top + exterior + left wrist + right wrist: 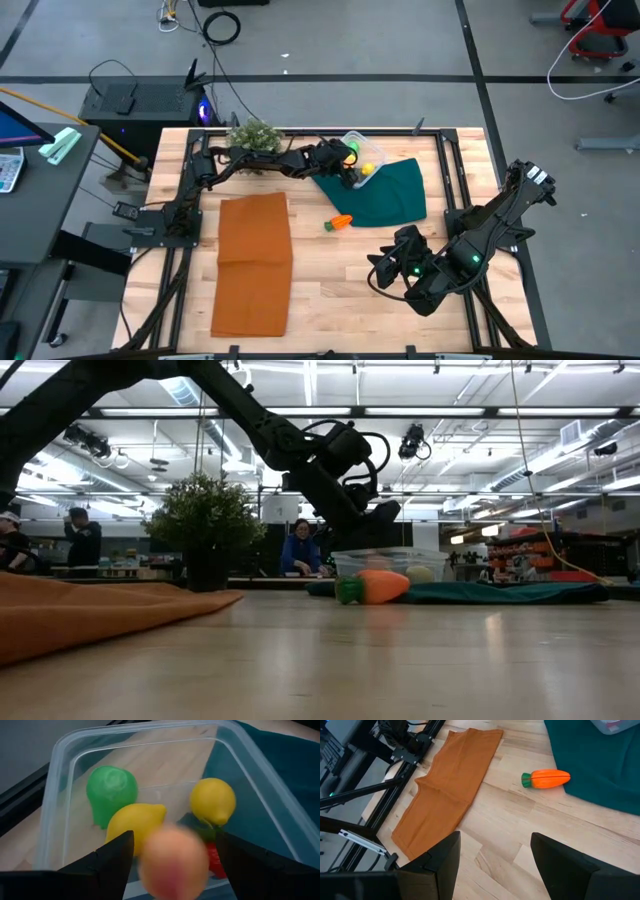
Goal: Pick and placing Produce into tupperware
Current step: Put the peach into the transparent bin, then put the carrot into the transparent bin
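The clear tupperware (366, 150) stands on the far part of the dark green cloth (392, 196). In the left wrist view it (59, 767) holds a green bell pepper, two yellow lemons (135, 820) (212, 800) and a red strawberry (216, 861). My left gripper (172, 865) hangs open just above the box. The pale peach ball (175, 862) shows blurred in the gap between its fingers, with space on both sides. The orange carrot (340, 222) lies on its side on the wood at the cloth's near edge. My right gripper (495, 865) is open, hovering well above the near right of the table.
An orange cloth (255, 260) lies spread over the table's left half. A potted plant (252, 133) stands at the far edge, beside my left arm. Bare wood lies between the carrot (547, 778) and my right gripper (390, 262). People show in the room beyond the table.
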Controlling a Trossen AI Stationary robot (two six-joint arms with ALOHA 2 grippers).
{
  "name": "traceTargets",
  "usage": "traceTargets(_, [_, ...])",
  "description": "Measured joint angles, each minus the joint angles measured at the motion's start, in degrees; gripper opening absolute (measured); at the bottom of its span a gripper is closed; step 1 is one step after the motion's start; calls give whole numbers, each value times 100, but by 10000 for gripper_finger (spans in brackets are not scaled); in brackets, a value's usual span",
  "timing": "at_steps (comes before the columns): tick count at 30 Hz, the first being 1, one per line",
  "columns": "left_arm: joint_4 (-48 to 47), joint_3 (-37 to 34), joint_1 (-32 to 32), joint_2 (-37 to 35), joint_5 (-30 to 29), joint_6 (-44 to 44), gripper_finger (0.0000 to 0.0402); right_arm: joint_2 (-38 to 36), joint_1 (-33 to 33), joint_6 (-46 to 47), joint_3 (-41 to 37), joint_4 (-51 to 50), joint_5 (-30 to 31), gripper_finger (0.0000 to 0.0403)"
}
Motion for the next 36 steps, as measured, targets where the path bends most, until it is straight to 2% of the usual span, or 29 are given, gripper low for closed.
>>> traceTargets(6, [75, -2, -5, 0, 1, -64, 301, 0, 1, 0, 0, 0, 0, 208])
traceTargets(15, [256, -2, -3, -106, 66, -124, 293, 0, 2, -16, 2, 0, 0, 208])
traceTargets(23, [186, 6, 123, -642, 1191, -262, 293, 0, 2, -62, 1, -22, 3, 208])
traceTargets(29, [-997, 11, -70, -1294, 1526, -63, 293, 0, 11, -151, 0, -14, 2, 208])
traceTargets(33, [-2109, 9, -395, -1596, 1543, 21, 293, 0, 15, -202, 1, -27, 2, 208])
traceTargets(36, [-2594, 8, -687, -1676, 1541, -116, 293, 0, 15, -262, 0, -52, 2, 208])
